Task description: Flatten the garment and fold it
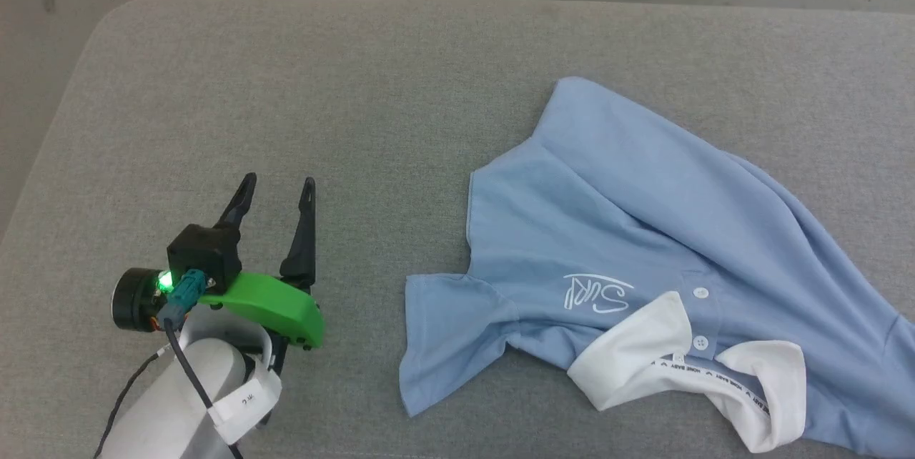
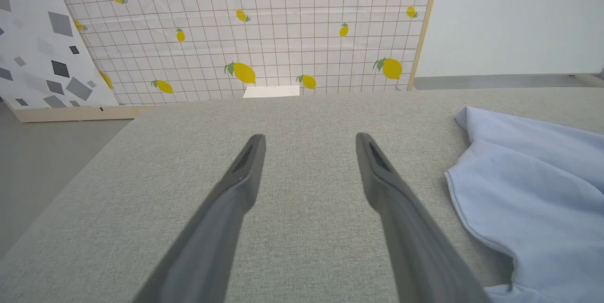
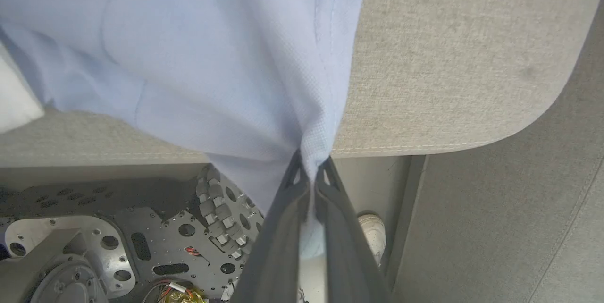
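Right hand (image 3: pixel 309 173) is seen closed tight on a pinch of the garment (image 3: pixel 212 57), the two dark fingers pressed together with pale blue fabric gathered between their tips. That pinch is held just off the near edge of the counter (image 3: pixel 448 81), close to its rounded corner, with the robot base (image 3: pixel 118 227) below it. Which part of the shirt is pinched cannot be told.

In the head view the garment (image 1: pixel 607 216) is spread over the right half of the counter (image 1: pixel 286 87), front up and rumpled. Its white collar (image 1: pixel 686 366) is turned toward the near edge, and one sleeve (image 1: pixel 450 330) is spread nearly flat on the side nearest the left hand (image 1: pixel 279 184). That left hand is held with its fingers wide apart and nothing between them, low over bare counter, well apart from the shirt.

Flattening is judged to be the step in hand; no fold has been begun. A steady pull away from the bunched middle is called for next, so that the fabric is drawn taut. The left hand would probably need to be brought to the near sleeve as the opposing hold. Care is needed that the shirt is not dragged off the edge.
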Motion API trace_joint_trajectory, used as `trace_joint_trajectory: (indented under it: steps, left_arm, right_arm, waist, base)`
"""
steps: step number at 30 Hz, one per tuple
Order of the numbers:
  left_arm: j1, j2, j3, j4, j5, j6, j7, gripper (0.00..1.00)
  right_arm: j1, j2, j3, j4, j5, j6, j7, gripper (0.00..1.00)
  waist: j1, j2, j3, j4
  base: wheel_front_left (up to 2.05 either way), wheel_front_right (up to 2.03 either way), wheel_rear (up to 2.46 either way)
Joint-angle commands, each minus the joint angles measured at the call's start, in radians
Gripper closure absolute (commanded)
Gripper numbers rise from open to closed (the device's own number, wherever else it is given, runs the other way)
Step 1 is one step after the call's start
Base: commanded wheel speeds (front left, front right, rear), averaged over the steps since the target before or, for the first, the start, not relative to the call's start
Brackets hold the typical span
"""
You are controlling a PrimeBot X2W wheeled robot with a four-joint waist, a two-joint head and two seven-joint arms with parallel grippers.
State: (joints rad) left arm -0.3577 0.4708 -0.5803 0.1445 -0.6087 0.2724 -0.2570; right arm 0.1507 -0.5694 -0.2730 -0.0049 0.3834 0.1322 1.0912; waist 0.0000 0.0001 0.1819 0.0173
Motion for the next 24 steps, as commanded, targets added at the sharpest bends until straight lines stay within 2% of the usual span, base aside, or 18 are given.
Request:
trace_joint_trajectory:
  steps: [1,2,8,15,19,24]
  left_arm:
    - [0.018,-0.001,0.0,0.001,-0.008,-0.008,-0.005,0.0]
    - [0.017,-0.001,-0.001,0.001,-0.01,-0.009,-0.004,0.0]
    - [0.023,0.002,0.0,-0.009,-0.029,-0.016,0.01,0.0]
    - [0.033,0.003,-0.015,-0.047,-0.047,-0.022,0.048,0.0]
    - [0.031,0.0,-0.028,-0.067,-0.044,-0.021,0.061,0.0]
    - [0.013,-0.014,-0.052,-0.085,-0.031,-0.024,0.072,0.0]
  right_arm:
    - [0.002,0.013,0.0,-0.018,-0.011,-0.002,-0.021,0.91]
    - [-0.007,0.025,-0.005,-0.027,-0.015,-0.002,-0.047,0.0]
    - [-0.145,0.068,0.013,-0.068,-0.027,-0.002,-0.292,0.0]
    - [-0.265,0.094,0.13,-0.084,0.012,-0.002,-0.587,0.0]
    - [-0.287,0.082,0.252,-0.075,0.041,-0.002,-0.623,0.0]
    - [-0.365,0.032,0.416,-0.058,0.085,-0.002,-0.554,0.0]
  waist:
    - [0.0,-0.0001,0.002,0.005]
    - [0.0,-0.0001,0.002,0.008]
    - [0.0,-0.0001,-0.005,0.008]
    - [0.0,-0.0001,-0.011,-0.004]
    - [0.0,-0.0001,-0.001,0.0]
    - [0.0,-0.0001,0.033,0.04]
  base:
    - [0.0,0.0,0.0]
    - [0.0,0.0,0.0]
    - [0.0,0.0,0.0]
    - [0.0,0.0,0.0]
    - [0.0,0.0,0.0]
    - [0.0,0.0,0.0]
